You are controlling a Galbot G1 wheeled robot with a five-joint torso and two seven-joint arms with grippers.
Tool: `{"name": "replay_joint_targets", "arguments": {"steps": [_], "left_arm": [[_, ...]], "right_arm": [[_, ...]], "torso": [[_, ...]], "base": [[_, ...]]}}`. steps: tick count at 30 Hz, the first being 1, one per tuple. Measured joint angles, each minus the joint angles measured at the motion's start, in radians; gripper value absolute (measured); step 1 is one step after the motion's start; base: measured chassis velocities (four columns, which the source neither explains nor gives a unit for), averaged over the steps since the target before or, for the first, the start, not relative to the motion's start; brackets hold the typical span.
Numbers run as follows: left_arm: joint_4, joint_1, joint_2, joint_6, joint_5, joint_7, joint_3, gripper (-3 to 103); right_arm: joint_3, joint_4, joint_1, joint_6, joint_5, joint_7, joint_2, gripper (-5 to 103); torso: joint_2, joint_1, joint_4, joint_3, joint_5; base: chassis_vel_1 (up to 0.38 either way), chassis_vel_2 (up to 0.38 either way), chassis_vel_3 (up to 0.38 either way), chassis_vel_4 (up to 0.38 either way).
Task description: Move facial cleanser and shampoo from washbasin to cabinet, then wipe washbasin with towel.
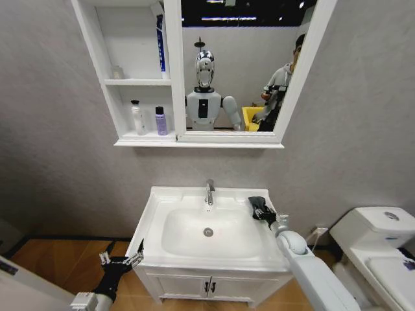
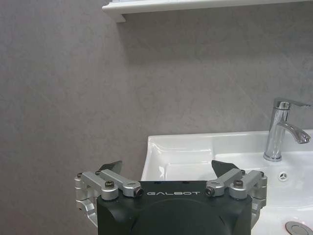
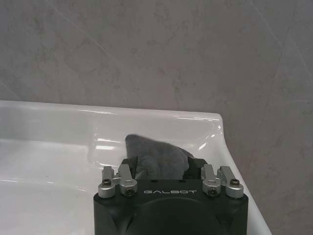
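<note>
The facial cleanser (image 1: 138,118) and the purple shampoo (image 1: 161,121) stand side by side on the lower shelf of the cabinet (image 1: 139,81). Below it is the white washbasin (image 1: 167,201) (image 2: 195,152) (image 3: 44,132). The dark towel (image 1: 257,203) (image 3: 159,155) lies bunched on the basin's back right ledge. My right gripper (image 1: 264,214) (image 3: 161,169) is opening on the towel there. My left gripper (image 1: 120,262) (image 2: 167,169) hangs open and empty beside the basin's front left corner, off the counter.
A chrome faucet (image 1: 209,192) (image 2: 281,129) rises at the back of the bowl. The mirror (image 1: 233,65) joins the cabinet. A toilet (image 1: 373,227) stands close on the right. The two-door vanity (image 1: 207,285) sits under the basin. A blue tube (image 1: 160,42) stands on the upper shelf.
</note>
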Motion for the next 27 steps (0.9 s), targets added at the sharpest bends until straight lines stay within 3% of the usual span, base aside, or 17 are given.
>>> {"name": "replay_joint_targets", "arguments": {"steps": [1,3,4,6,8,9,12,17,22,27], "left_arm": [[0.0,0.0,0.0,0.0,0.0,0.0,0.0,100],[0.0,0.0,0.0,0.0,0.0,0.0,0.0,100],[0.0,0.0,0.0,0.0,0.0,0.0,0.0,100],[0.0,0.0,0.0,0.0,0.0,0.0,0.0,100],[0.0,0.0,0.0,0.0,0.0,0.0,0.0,100],[0.0,0.0,0.0,0.0,0.0,0.0,0.0,100],[0.0,0.0,0.0,0.0,0.0,0.0,0.0,100],[0.0,0.0,0.0,0.0,0.0,0.0,0.0,100],[0.0,0.0,0.0,0.0,0.0,0.0,0.0,100],[0.0,0.0,0.0,0.0,0.0,0.0,0.0,100]], "right_arm": [[0.004,0.007,-0.009,0.006,0.004,0.004,0.0,62],[0.011,0.016,-0.02,0.012,0.005,0.007,0.001,62],[0.017,0.025,-0.029,0.02,0.005,0.007,0.002,73],[0.041,0.058,-0.059,0.045,-0.007,0.009,0.007,84],[0.059,0.085,-0.078,0.056,-0.019,0.012,0.011,84],[0.09,0.139,-0.111,0.064,-0.036,0.015,0.019,94],[0.156,0.263,-0.193,0.067,-0.056,0.014,0.041,98],[0.309,0.567,-0.431,0.078,-0.121,0.041,0.171,100],[0.375,0.762,-0.618,0.099,-0.139,0.044,0.252,100],[0.397,0.877,-0.835,0.238,-0.251,0.045,0.364,100]], "torso": [[0.0,0.0,0.0,0.0,0.0001],[0.0,0.0,0.0001,0.0,0.0001],[0.0,0.0,0.0001,0.0,0.0001],[0.0,0.0,0.0001,0.0,0.0002],[0.0,0.0,0.0002,0.0,0.0002],[0.0,0.0,0.0003,0.0,0.0002],[0.0,0.0,0.0,0.0,-0.0001],[0.0,0.0,-0.0004,0.0,0.0001],[0.0,0.0,-0.0001,0.0,-0.0001],[0.0,0.0,0.0,0.0,-0.0002]], "base": [[0.0,0.0,0.0,0.0],[0.0,0.0,0.0,0.0],[0.0,0.0,0.0,0.0],[0.0,0.0,0.0,0.0],[0.0,0.0,0.0,0.0],[0.0,0.0,0.0,0.0],[0.0,0.0,0.0,0.0],[0.0,0.0,0.0,0.0],[0.0,0.0,0.0,0.0],[0.0,0.0,0.0,0.0]]}}
